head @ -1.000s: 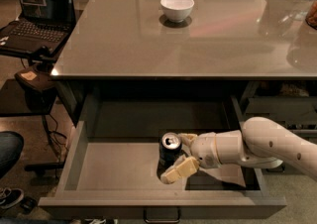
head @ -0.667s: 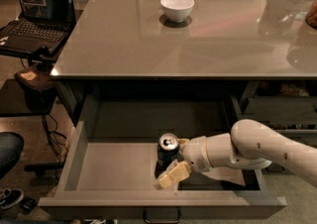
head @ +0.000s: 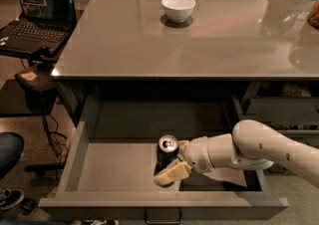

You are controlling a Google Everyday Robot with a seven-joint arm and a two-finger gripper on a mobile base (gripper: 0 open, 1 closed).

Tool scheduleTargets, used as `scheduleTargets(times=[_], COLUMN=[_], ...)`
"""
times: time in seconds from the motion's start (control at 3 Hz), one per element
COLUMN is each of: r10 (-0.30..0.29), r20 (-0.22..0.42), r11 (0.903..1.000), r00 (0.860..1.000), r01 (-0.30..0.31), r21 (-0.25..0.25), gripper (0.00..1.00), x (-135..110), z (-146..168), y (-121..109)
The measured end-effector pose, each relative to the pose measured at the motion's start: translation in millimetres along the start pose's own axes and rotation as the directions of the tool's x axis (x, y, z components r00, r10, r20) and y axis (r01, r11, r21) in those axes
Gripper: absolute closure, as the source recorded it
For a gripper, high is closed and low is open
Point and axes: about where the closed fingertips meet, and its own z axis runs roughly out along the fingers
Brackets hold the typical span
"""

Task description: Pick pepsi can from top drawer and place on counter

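Observation:
The pepsi can (head: 167, 150) stands upright on the floor of the open top drawer (head: 112, 167), near its middle; its silver top faces up. My gripper (head: 173, 162) reaches in from the right on a white arm. Its fingers sit around the can: one tan finger (head: 172, 174) in front of the can, the other behind it at the right. The counter (head: 199, 25) lies above the drawer, glossy grey-brown.
A white bowl (head: 178, 8) stands on the counter at the back middle. A laptop (head: 40, 12) sits on a small dark side table at the left. A person's leg and shoe (head: 9, 179) show at the lower left. Darker drawers (head: 284, 112) are at the right.
My gripper has slid a little left and forward around the can. The can has moved a little left in the drawer.

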Motion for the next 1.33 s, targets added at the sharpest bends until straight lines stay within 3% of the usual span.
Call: scheduleTargets(times=[1.0, 1.33], r10=[-0.003, -0.048], r20=[-0.001, 0.017], r11=[1.0, 0.9947], r00=[1.0, 0.999], r01=[0.003, 0.046], r21=[0.005, 0.092], gripper=[0.88, 1.0], x=[0.1, -18.4], z=[-1.4, -41.4], y=[0.5, 6.3])
